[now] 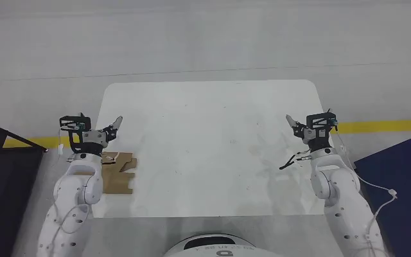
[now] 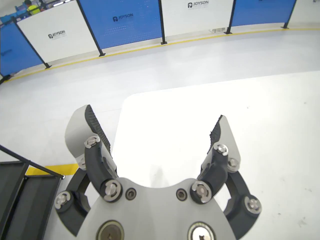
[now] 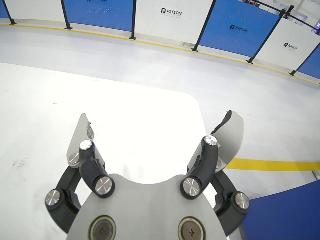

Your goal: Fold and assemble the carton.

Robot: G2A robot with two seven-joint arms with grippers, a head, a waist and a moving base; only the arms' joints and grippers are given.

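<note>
Nearest the robot, the carton (image 1: 119,182) lies flat on the table (image 1: 212,128), close to the near left edge. It is a plain brown cardboard blank, unfolded, with a stepped, notched outline on the side facing the table's middle. Its left part is hidden under the left forearm, so its full shape cannot be made out. No flap stands up.

Just beyond the carton, the left tool (image 1: 110,125) hangs over the left edge of the table, apart from the cardboard. In the left wrist view, this tool (image 2: 155,116) is spread wide with nothing between its ribbed black pads (image 2: 97,128), and bare white table shows in the gap.

The right tool (image 1: 294,125) is well apart from the carton, over the table's right edge. The right wrist view shows this tool (image 3: 157,116) also spread wide and empty, one finger over the table and the other past its rounded corner. A thin black cable (image 1: 292,160) hangs from that wrist.

A black rack (image 2: 20,188) stands off the table's left side, and a dark blue panel (image 1: 392,164) off its right. A yellow line (image 1: 379,126) runs across the grey floor (image 1: 205,45) on both sides. Farthest off, a fence of blue and white panels (image 2: 120,26) on black posts curves around the work area.
</note>
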